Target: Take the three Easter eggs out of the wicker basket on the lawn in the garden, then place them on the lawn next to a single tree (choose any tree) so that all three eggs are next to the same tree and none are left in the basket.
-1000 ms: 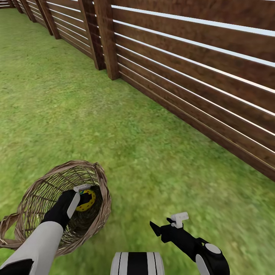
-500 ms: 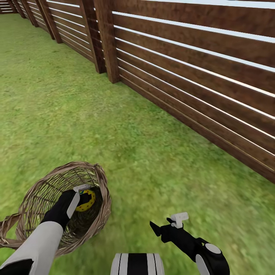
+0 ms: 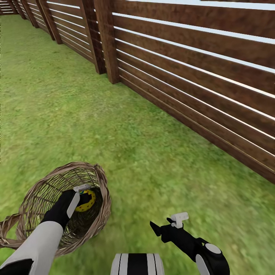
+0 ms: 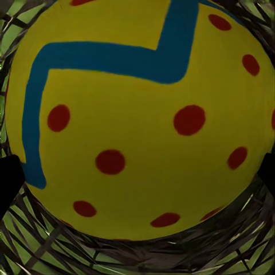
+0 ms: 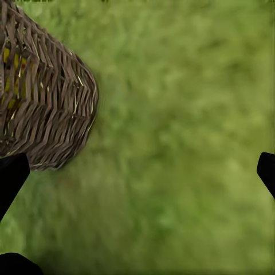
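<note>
Little has changed over the last second: the left end effector (image 3: 82, 194) stays inside the wicker basket (image 3: 100, 179) at seven o'clock on the lawn (image 3: 76, 114), its fingers set on either side of an Easter egg (image 4: 137, 120) and apparently gripping it. Only the view drifts slightly. The egg is not yet lifted out, so extraction seems just beginning. The right end effector (image 3: 168, 225) hovers open over grass at five o'clock.
</note>
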